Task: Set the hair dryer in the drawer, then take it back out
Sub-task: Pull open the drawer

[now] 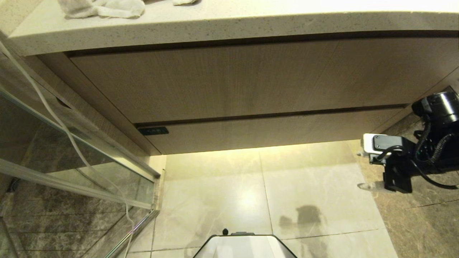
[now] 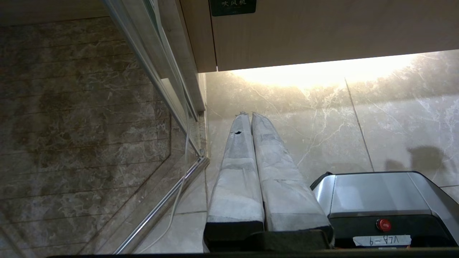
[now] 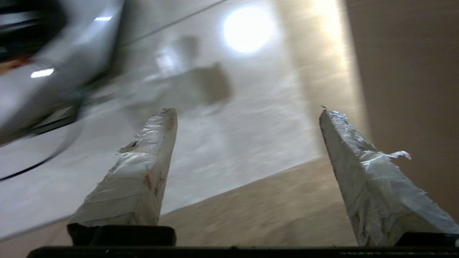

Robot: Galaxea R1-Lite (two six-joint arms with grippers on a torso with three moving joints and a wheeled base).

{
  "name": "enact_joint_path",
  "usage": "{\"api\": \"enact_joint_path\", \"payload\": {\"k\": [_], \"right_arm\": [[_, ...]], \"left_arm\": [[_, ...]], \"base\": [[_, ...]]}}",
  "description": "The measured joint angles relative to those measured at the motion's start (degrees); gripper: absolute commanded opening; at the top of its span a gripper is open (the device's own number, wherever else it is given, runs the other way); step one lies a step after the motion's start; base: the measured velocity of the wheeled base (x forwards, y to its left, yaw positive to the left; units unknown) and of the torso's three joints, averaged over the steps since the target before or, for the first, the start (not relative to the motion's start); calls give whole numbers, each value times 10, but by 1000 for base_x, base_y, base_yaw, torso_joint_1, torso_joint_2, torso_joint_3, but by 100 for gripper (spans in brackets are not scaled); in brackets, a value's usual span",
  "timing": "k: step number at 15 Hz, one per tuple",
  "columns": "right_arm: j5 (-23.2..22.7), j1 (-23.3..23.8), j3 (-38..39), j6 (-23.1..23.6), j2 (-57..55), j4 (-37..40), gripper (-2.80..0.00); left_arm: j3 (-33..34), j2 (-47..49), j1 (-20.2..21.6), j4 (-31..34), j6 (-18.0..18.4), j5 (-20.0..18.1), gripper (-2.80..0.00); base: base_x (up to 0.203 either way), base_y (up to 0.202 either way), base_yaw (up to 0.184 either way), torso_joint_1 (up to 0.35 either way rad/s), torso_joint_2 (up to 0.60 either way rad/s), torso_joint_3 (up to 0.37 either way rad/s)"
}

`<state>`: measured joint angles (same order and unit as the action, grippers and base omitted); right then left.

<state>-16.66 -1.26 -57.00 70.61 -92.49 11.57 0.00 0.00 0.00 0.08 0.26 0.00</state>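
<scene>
1. A pale stone-tile floor (image 1: 304,186) is lying under a wood-grain vanity whose narrow drawer (image 1: 272,132) front is sitting shut.
2. The right gripper (image 3: 247,114) is hanging empty beside that front, its taped fingers (image 3: 143,168) standing wide apart.
3. The left gripper (image 2: 251,116) is pointing floorward, fingers pressed together; no hair dryer is showing.

Pale glossy marble floor tiles (image 1: 229,186) (bright lamp glare) at 6 o'clock, speckled stone countertop (image 1: 229,25) at 12, glass partition (image 1: 71,150) at 9.
</scene>
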Motion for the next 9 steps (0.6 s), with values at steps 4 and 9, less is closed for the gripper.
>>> {"api": "enact_joint_path", "payload": {"k": [4, 9], "right_arm": [[22, -5, 60, -16, -69, -291, 0], [-13, -13, 78, -87, -121, -528, 0]], "left_arm": [[0, 0, 0, 0, 0, 0, -280], [0, 0, 0, 0, 0, 0, -280]], "base": [[0, 0, 0, 0, 0, 0], [0, 0, 0, 0, 0, 0]]}}
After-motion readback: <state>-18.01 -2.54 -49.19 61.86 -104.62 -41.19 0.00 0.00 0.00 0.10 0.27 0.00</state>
